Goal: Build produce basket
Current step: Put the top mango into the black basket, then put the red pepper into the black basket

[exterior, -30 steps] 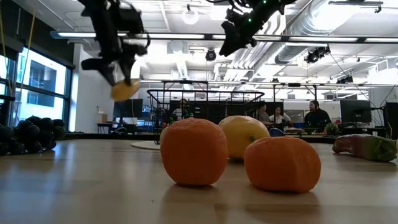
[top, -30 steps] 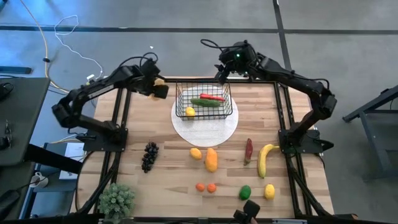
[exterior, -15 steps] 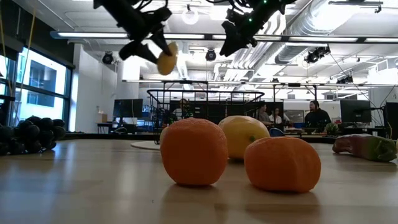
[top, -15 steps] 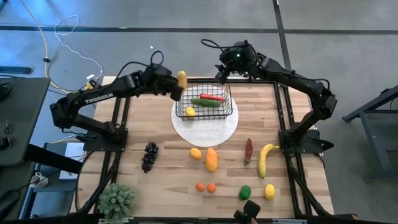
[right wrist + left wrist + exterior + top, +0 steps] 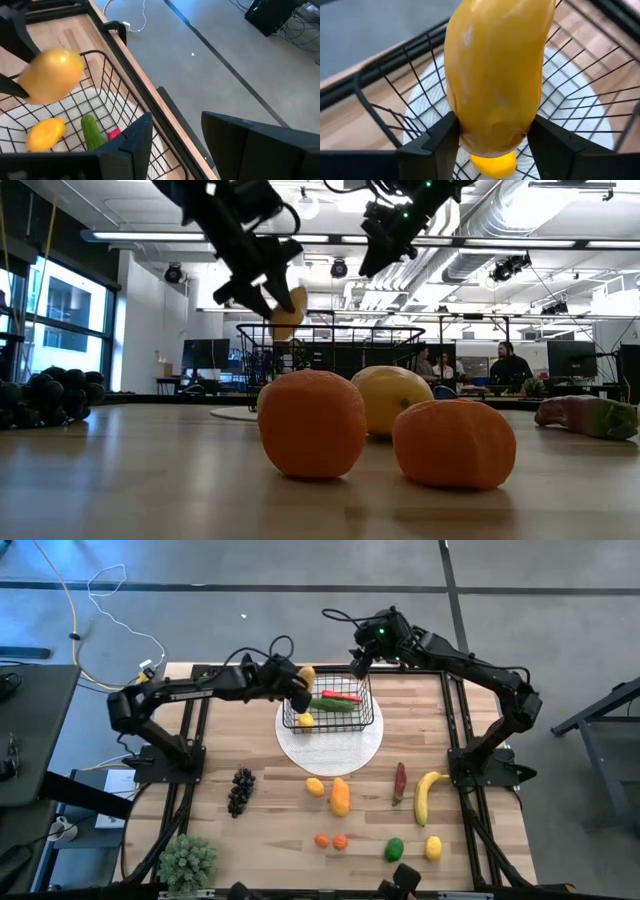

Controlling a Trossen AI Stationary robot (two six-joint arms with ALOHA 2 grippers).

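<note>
The black wire basket (image 5: 365, 718) stands on a round white plate (image 5: 330, 748) at the far middle of the table. In it lie a green cucumber (image 5: 330, 705), a red chilli (image 5: 342, 696) and a lemon (image 5: 306, 719). My left gripper (image 5: 297, 681) hovers over the basket's far-left corner, shut on a yellow-orange oblong fruit (image 5: 306, 673). My right gripper (image 5: 358, 660) hangs open and empty above the basket's far rim. In the right wrist view the fruit (image 5: 52, 75) floats above the lemon (image 5: 45, 134) and cucumber (image 5: 91, 132). My left gripper pinches the yellow-orange fruit at its lower end (image 5: 492, 135) between the two fingers (image 5: 442, 142), one on each side. The fruit is lifted clear above the basket's mesh (image 5: 395, 95) and sticks out past the fingertips, over the basket's far-left corner.
Loose on the near half of the table: dark grapes (image 5: 241, 790), a lemon (image 5: 315, 786), an orange-yellow fruit (image 5: 340, 796), two oranges (image 5: 321, 839), a lime (image 5: 394, 848), another lemon (image 5: 433, 847), a banana (image 5: 427, 795), a reddish piece (image 5: 400, 781). A potted plant (image 5: 188, 862) stands at the near-left corner.
My left gripper has carried the yellow-orange fruit toward the table's right, from over the far-left part of the table to above the basket's far-left corner, and has dipped lower over the rim at the end. It has stayed shut on the fruit.
</note>
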